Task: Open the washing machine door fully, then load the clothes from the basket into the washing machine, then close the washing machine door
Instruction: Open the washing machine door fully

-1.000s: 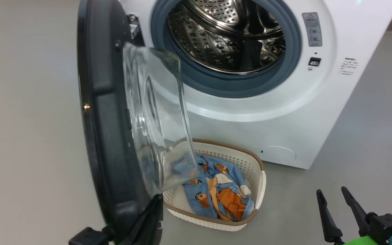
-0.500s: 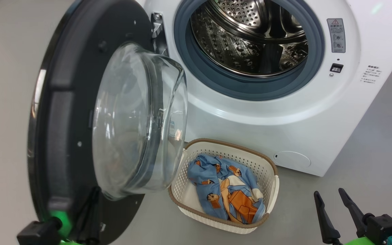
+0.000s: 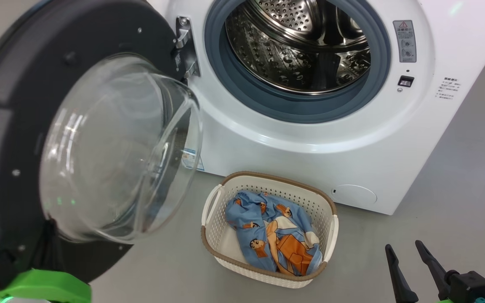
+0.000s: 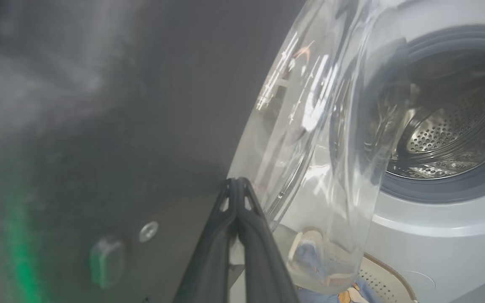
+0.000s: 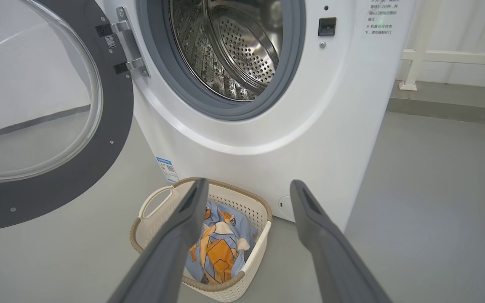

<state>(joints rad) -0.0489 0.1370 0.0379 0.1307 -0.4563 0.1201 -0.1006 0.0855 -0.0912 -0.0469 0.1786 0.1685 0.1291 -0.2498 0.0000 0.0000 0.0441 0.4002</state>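
My right gripper [image 3: 403,246] is nearest me, well out in front of the washing machine [image 3: 293,155] toward its latch side, fingers spread wide with nothing between them. My left gripper [image 4: 237,185] has its fingers pressed together and empty, tips at the inner face of the washing machine door [image 3: 15,105] beside the glass bowl [image 3: 116,147]. I cannot tell whether they touch it.

A second ago that door stood nearly edge-on to the machine's front. Now it has swung wide on its hinge side, well past square. I judge the opening step is nearly done, if not finished. The swing also uncovered the basket [image 3: 276,177], which sits on the floor just before the machine's front, with the clothes [image 3: 276,235] bunched inside. The route up to the drum [image 3: 297,46] looks unobstructed.

For writing, a blue label sticker [image 5: 166,168] sits low on the machine's front, a grey warning label [image 3: 406,41] with a red triangle is beside the opening, and Chinese print [image 3: 448,88] lies beyond the latch slot [image 3: 405,81]. All are too small for me to read.
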